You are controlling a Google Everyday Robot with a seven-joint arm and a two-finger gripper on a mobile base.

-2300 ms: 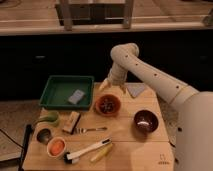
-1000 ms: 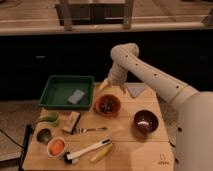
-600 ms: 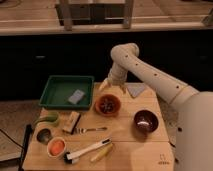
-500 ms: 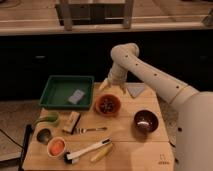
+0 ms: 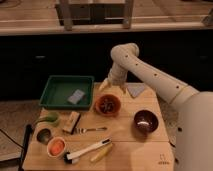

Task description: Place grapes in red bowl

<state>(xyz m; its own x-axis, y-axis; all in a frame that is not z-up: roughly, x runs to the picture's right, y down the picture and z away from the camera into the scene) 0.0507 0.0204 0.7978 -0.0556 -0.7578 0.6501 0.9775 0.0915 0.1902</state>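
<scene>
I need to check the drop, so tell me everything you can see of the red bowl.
The red bowl is round, orange-red and matte, upright on the wooden table, just right of the green tray. The dark grapes lie inside it. The tool hangs high above it, not touching it.
</scene>
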